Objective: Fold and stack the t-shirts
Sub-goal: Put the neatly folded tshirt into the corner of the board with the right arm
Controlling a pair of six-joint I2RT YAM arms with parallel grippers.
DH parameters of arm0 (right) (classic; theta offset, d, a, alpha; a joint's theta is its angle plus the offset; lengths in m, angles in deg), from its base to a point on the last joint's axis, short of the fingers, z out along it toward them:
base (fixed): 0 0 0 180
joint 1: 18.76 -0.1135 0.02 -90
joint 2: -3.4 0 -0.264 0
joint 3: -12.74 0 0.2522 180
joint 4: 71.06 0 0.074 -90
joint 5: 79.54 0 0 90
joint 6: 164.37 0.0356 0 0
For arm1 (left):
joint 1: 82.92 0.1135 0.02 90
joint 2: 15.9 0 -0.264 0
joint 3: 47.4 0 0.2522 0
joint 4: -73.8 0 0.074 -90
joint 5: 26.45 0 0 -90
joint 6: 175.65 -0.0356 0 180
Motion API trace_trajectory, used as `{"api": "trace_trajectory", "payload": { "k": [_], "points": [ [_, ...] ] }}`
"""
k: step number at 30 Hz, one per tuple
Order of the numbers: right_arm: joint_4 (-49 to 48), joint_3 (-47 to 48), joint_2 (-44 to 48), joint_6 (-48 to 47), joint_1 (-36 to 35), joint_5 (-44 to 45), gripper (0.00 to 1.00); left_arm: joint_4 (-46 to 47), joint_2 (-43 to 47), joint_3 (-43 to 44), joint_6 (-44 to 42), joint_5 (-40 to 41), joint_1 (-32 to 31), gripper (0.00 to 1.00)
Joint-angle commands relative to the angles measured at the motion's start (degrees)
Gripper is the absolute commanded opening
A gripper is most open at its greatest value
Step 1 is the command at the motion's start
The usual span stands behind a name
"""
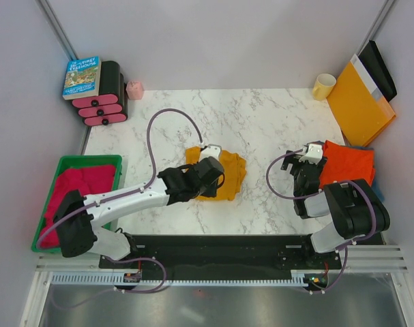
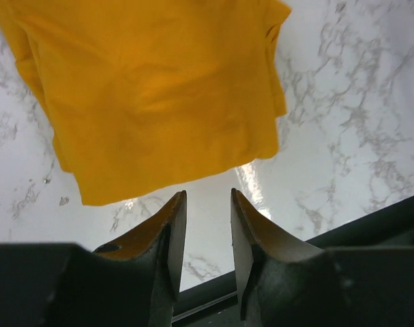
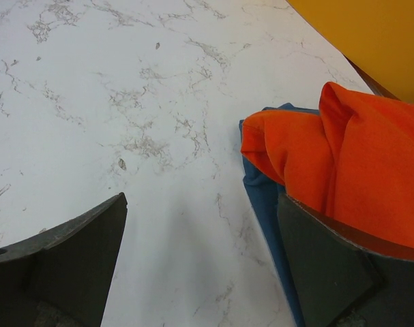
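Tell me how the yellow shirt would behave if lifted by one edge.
The mustard-yellow shirt would probably go floppy: its folded layers show soft creases, so they'd likely sag and unfold. It looks thin, so probably light. On the glossy marble table, a push may bunch it.
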Motion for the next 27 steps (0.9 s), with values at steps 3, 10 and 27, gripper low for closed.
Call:
{"api": "trace_trajectory", "payload": {
  "k": [3,10,27],
  "points": [
    [-1.61,0.82,0.51,0.99,0.23,-0.80,0.98,-2.86,-3.39,13.53,3.59,9.50,-1.53,0.40],
    [-1.61,0.73,0.42,0.99,0.23,-0.80,0.98,-6.98,-9.01,21.90,2.97,16.89,0.22,0.40],
    [57.54,32.40,3.54,-3.83,4.01,-29.67,0.98,-5.41,-18.77,19.09,9.66,7.14,13.05,0.39]
  ]
}}
